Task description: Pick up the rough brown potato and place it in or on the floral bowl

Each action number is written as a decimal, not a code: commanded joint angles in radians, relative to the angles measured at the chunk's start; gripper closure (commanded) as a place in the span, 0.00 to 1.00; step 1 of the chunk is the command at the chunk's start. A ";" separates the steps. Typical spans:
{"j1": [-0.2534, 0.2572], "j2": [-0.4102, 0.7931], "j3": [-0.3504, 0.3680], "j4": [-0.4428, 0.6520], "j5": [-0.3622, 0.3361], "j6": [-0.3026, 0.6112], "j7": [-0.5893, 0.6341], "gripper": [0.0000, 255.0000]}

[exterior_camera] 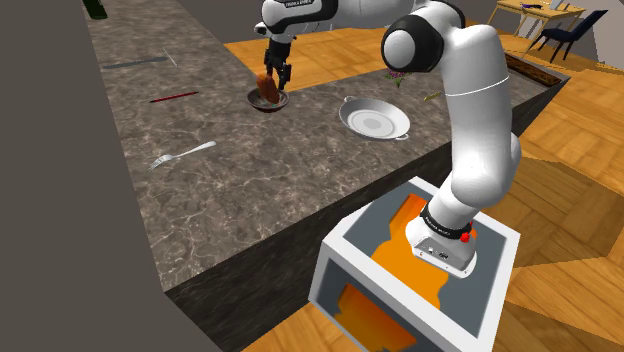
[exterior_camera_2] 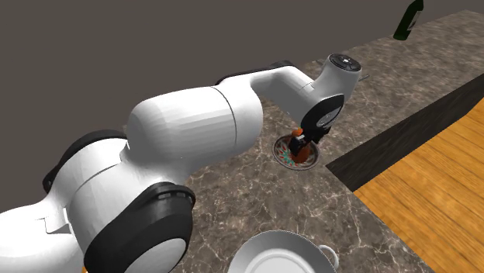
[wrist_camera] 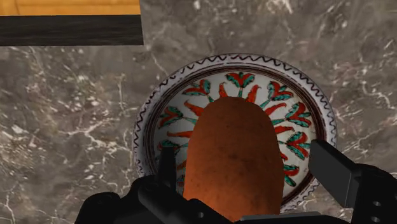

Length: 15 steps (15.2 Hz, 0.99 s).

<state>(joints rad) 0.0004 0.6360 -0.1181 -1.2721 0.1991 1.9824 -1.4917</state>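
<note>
The tool [wrist_camera: 242, 153] hangs straight above the floral bowl [wrist_camera: 310, 95] on the dark marbled counter [wrist_camera: 70, 133], and the rough brown potato [wrist_camera: 232, 168] stands between its two black fingers [wrist_camera: 332, 167] with its long axis running along the tool's own line, rounded far end pointing down at the middle of the bowl. The fingers stand apart: the bowl's red and green pattern shows in a gap on each side of the potato, wider on one side than the other, so I read the tool as spread and not clasping the potato (a light touch low on the narrower side cannot be ruled out). In the shoulder view the potato leans a little, its lower end inside the bowl's rim; whether it rests on the bottom I cannot tell. That places the task near its end. The coming move turns on this alignment: since the potato lies directly in front of the tool and between the fingers, a lift back along that same axis looks safest, while any sideways motion would likely knock it over the rim. The white two-handled dish [exterior_camera: 374, 121] and the fork [exterior_camera: 183, 154] lie well apart from the bowl.
</note>
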 commanded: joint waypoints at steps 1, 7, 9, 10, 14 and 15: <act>-0.001 0.001 0.000 -0.002 0.000 0.000 -0.001 0.00; -0.008 -0.034 -0.006 0.075 -0.008 -0.110 0.008 0.00; -0.008 -0.034 -0.006 0.075 -0.008 -0.110 0.008 0.00; -0.008 -0.034 -0.006 0.075 -0.008 -0.110 0.008 0.00; -0.008 -0.034 -0.006 0.075 -0.008 -0.110 0.008 0.00; -0.008 -0.034 -0.006 0.075 -0.008 -0.110 0.008 0.00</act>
